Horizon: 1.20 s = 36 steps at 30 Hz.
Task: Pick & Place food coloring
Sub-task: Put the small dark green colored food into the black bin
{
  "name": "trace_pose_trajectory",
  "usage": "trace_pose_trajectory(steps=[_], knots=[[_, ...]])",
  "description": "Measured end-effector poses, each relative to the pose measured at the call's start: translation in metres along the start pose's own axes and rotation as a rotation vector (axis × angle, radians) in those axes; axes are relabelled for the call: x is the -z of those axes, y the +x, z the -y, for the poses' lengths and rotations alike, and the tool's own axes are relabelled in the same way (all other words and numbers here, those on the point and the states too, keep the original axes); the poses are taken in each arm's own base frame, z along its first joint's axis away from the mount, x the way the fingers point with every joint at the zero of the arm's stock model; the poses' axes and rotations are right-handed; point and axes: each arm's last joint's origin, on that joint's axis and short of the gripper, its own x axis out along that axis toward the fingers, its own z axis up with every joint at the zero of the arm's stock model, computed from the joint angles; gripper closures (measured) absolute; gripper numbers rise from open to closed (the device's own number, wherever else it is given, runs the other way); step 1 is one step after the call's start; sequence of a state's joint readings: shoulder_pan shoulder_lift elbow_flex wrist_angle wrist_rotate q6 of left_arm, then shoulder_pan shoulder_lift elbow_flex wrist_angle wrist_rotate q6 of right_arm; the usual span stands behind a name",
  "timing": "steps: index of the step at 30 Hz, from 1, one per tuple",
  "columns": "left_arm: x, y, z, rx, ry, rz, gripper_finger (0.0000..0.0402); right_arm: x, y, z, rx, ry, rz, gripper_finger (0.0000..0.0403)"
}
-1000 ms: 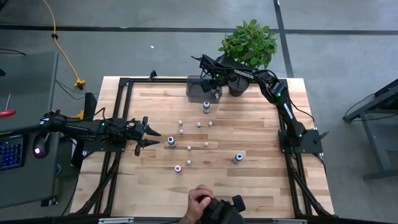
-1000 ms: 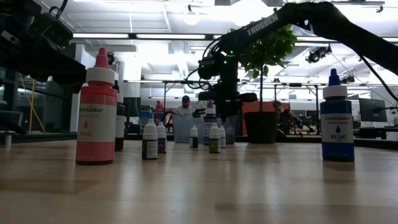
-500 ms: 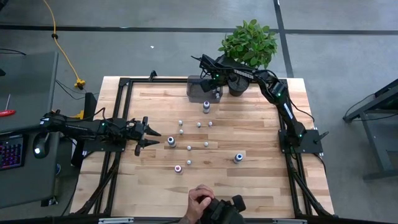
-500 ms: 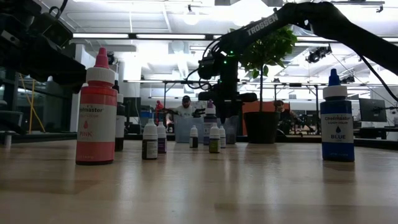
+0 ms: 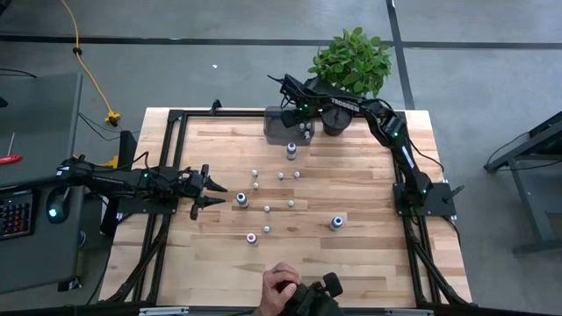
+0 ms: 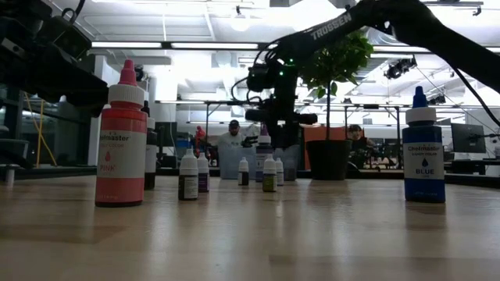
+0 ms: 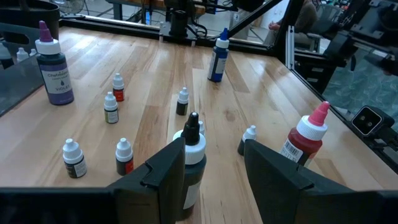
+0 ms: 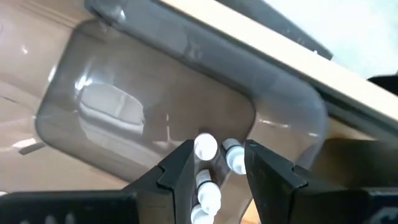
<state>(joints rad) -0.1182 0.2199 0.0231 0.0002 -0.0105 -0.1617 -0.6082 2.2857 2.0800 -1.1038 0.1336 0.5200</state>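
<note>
Since a second ago my right arm has lifted a little over the tray [image 5: 277, 122] at the far edge of the tabletop [image 5: 369, 263]; in the low view its wrist sits higher than before, and nothing else on the wood has shifted. From its wrist camera, the right claw [image 8: 216, 163] hangs above the clear grey tray with its fingers [image 8: 180, 167] parted, nothing pinched between them, and a few white-capped bottles [image 8: 205, 147] lie in the tray directly below.

My left claw [image 5: 211, 194] waits low over the left side of the tabletop, fingers partly open. A dark bottle [image 7: 190, 163] with a black tip stands just beyond them, though I cannot tell whether either finger touches it.

Most of the food coloring stands scattered across the middle of the tabletop: small white-capped bottles in a loose cluster, a purple bottle [image 5: 291, 150] just near of the tray, a blue bottle [image 5: 335, 223] toward the right, and a pink bottle [image 5: 252, 238] on the near side. A plant [image 5: 351, 60] stands just right of the tray at the far edge. Someone's hand [image 5: 283, 285] shows at the near edge.
</note>
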Motion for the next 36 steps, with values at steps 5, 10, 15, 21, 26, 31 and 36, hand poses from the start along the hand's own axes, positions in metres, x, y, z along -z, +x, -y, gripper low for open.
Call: trace_pose_trajectory(steps=[5,10,15,21,26,31,36], knots=[[0.0,0.0,0.0,0.0,0.0,0.0,0.0238,-0.001,-0.008,-0.006,-0.013,-0.058,0.062,0.0272],[0.0,0.0,0.0,0.0,0.0,0.0,0.0238,0.0,-0.013,-0.023,-0.094,-0.13,0.118,0.0272],[0.0,0.0,0.0,0.0,0.0,0.0,0.0238,0.004,-0.018,-0.043,-0.219,-0.191,0.153,0.0272],[0.0,0.0,0.0,0.0,0.0,0.0,0.0238,0.009,-0.049,-0.057,-0.301,-0.26,0.246,0.0272],[0.0,0.0,0.0,0.0,0.0,0.0,0.0238,0.02,-0.085,-0.066,-0.344,-0.324,0.312,0.0272],[0.0,0.0,0.0,0.0,0.0,0.001,0.0238,0.044,-0.136,-0.071,-0.347,-0.407,0.386,0.0272],[0.0,0.0,0.0,0.0,0.0,0.001,0.0238,0.078,-0.179,-0.065,-0.272,-0.482,0.375,0.0272]])
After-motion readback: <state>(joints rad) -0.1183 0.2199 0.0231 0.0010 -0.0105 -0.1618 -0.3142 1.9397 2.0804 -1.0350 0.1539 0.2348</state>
